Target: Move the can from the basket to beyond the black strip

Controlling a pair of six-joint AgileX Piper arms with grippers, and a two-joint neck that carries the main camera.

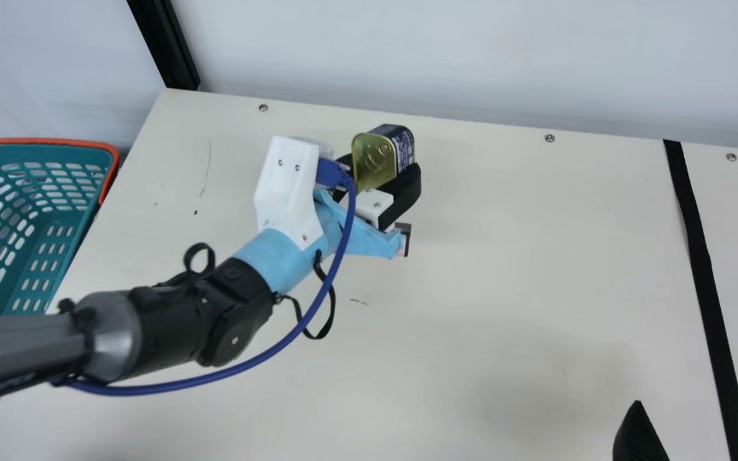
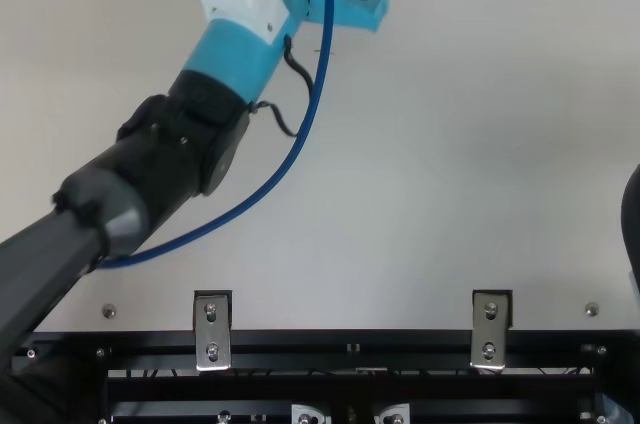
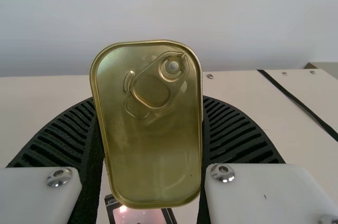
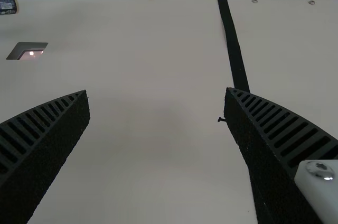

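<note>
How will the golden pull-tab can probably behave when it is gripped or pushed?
The pull-tab can looks like rigid metal, so it should barely bend in the left gripper. Its flat sides would likely make it slide rather than roll when pushed. Its smooth-looking surface may be a little slippery.

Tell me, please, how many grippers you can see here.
2: the left gripper, closed on the can between the basket and the black strip; and the right gripper, open, at the main view's lower right.
</note>
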